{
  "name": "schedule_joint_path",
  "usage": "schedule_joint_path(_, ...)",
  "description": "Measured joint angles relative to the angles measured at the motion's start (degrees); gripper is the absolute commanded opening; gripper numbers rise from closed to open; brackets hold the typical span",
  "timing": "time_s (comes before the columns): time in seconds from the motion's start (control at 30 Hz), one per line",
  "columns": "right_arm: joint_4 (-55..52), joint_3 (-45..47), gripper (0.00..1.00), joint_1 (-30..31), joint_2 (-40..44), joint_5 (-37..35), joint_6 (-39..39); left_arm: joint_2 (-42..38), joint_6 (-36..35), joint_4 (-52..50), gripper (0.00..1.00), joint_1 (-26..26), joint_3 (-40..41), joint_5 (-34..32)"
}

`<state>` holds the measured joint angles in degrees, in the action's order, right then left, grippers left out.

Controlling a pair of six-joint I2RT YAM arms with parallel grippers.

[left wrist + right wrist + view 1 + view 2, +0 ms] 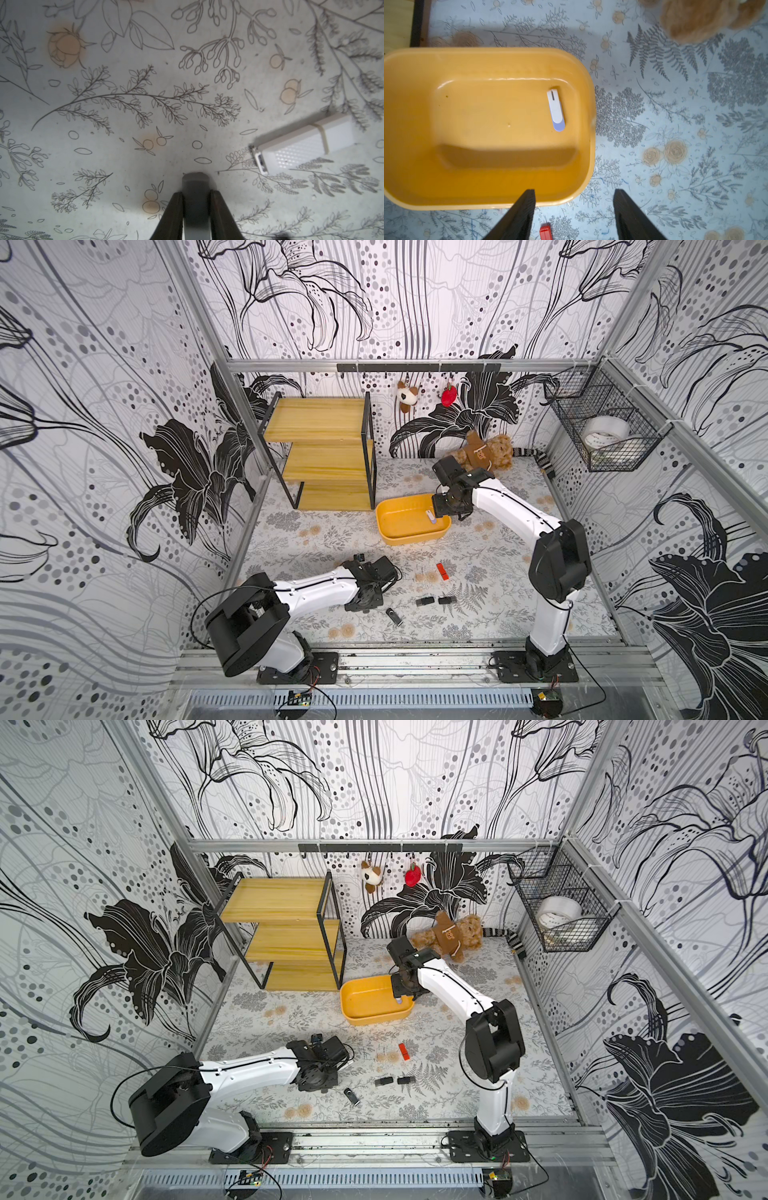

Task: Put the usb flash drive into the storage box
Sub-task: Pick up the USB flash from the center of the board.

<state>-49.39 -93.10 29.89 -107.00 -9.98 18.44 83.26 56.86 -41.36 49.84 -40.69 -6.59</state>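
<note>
The storage box [388, 526] [353, 1006] [488, 52] is a shallow yellow-orange tub in the middle of the table. A white and lavender usb flash drive [556, 110] [431, 517] lies flat inside it near its right end. My right gripper [574, 191] [442, 506] hangs open and empty over that end's rim. My left gripper [196, 193] is low over the front left of the table, shut on a grey usb flash drive [195, 182] that sticks out past the fingertips. A white drive [301, 145] lies on the mat beside it.
A red drive [443, 571] [546, 232], two black drives [424, 600] [446, 600] and a black swivel drive [395, 617] lie on the mat in front. A wooden shelf [328, 448] stands at the back left, a teddy bear [482, 454] at the back right. A wire basket [602, 435] hangs on the right wall.
</note>
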Motion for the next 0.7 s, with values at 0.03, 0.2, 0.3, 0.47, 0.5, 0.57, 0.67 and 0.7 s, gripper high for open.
schedule_joint_path(0.03,0.57,3.02,0.65,0.04,2.08,-0.11,0.44,0.0,-0.02,0.0,0.19,0.0,0.0,0.0)
schedule_joint_path(0.2,1.42,14.53,0.67,2.69,11.69,-1.05,2.99,0.02,-0.17,0.0,0.0,0.0,-0.02,0.02)
schedule_joint_path(0.3,2.12,19.89,0.67,7.15,16.52,-0.74,4.94,0.04,-0.22,-0.04,0.0,0.0,-0.09,0.04)
schedule_joint_path(0.47,3.82,27.89,0.67,11.8,19.41,1.66,8.35,0.31,-0.55,-0.87,0.0,0.0,-0.81,0.04)
schedule_joint_path(0.5,4.09,28.74,0.66,11.96,19.28,1.99,8.63,0.37,-0.68,-1.36,0.0,-0.02,-1.18,0.2)
schedule_joint_path(0.57,4.66,30.49,0.65,12.15,18.62,2.91,9.07,0.35,-1.27,-2.97,0.0,-0.13,-2.71,0.17)
schedule_joint_path(0.67,6.05,31.17,0.62,12.28,17.42,4.02,9.16,0.13,-2.29,-3.78,0.0,-1.25,-5.31,0.15)
schedule_joint_path(0.7,6.6,31.23,0.62,12.37,16.87,4.42,9.16,-0.11,-2.71,-3.69,0.0,-1.88,-5.66,0.2)
